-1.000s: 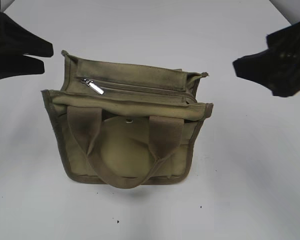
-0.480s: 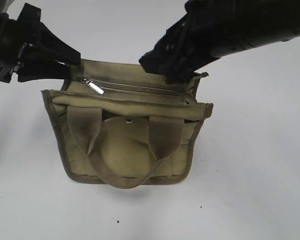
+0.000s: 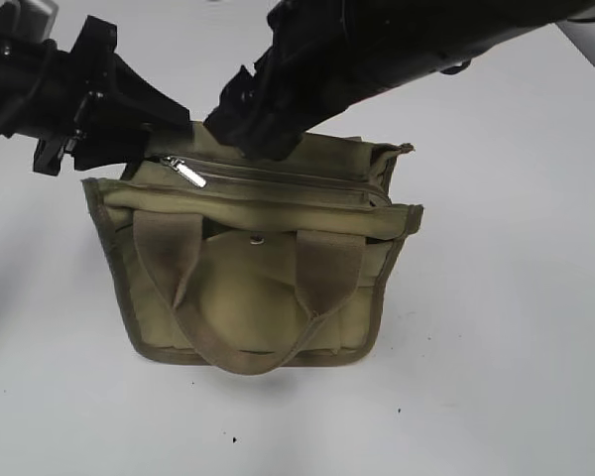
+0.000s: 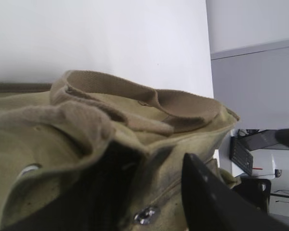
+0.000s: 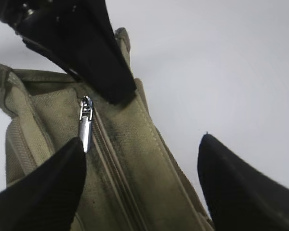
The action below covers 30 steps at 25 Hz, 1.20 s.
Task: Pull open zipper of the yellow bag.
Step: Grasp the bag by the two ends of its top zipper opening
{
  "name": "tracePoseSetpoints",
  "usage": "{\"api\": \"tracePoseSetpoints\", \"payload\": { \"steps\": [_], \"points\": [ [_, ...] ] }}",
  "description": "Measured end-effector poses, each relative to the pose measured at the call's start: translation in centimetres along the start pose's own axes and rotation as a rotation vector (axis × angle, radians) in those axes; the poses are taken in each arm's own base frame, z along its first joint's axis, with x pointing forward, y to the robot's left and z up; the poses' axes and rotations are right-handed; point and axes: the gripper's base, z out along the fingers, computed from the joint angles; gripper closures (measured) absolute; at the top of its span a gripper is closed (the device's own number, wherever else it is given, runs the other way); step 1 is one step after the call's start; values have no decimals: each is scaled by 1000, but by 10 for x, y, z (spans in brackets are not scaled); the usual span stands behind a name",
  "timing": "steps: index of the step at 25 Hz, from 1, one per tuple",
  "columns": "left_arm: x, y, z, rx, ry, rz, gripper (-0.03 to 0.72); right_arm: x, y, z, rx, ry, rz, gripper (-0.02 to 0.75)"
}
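White table [image 3: 496, 347]; zipper [image 5: 86, 124] (closed) beside right end effector [image 5: 142, 190]

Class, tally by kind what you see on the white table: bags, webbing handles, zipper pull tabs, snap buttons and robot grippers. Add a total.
Yellow bag: 1
Webbing handle: 1
Zipper pull tab: 1
Snap button: 1
Grippers, left gripper and right gripper: 2
Total: 6
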Motion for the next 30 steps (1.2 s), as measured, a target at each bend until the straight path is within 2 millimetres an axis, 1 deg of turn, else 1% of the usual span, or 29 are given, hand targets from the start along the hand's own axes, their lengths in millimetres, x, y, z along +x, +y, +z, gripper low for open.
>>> {"api": "tracePoseSetpoints", "payload": {
  "steps": [3, 6, 10, 13, 14, 16, 18, 21, 25, 27, 30],
  "points": [
    [-7, -6, -2, 16, -26, 9, 351, 1, 0, 4, -4, 8, 0, 177],
    [-11, -12, -5, 25, -36, 30, 402, 1, 0, 4, -5, 9, 0, 177],
    [-10, -13, -5, 32, -12, 41, 524, 1, 0, 5, -6, 11, -1, 178],
    [-9, -13, -5, 33, -1, 44, 639, 1, 7, 10, -25, 15, -39, 218],
    [-9, -13, -5, 34, 1, 45, 662, 0, 12, 12, -38, 16, -69, 240],
    [-8, -13, -5, 38, 10, 44, 667, -2, 21, 16, -59, 16, -116, 273],
    [-7, -14, -5, 42, 19, 45, 667, -2, 25, 19, -68, 17, -132, 293],
    [-7, -14, -5, 46, 25, 45, 667, -3, 25, 22, -56, 3, -134, 301],
    [-7, -14, -5, 47, 27, 45, 668, 1, 26, 31, -56, 14, -133, 314],
    [-6, -14, -5, 48, 29, 45, 668, 5, 27, 37, -64, 31, -135, 346],
    [-6, -14, -5, 46, 32, 48, 668, 9, 28, 43, -65, 42, -144, 425]
  ]
}}
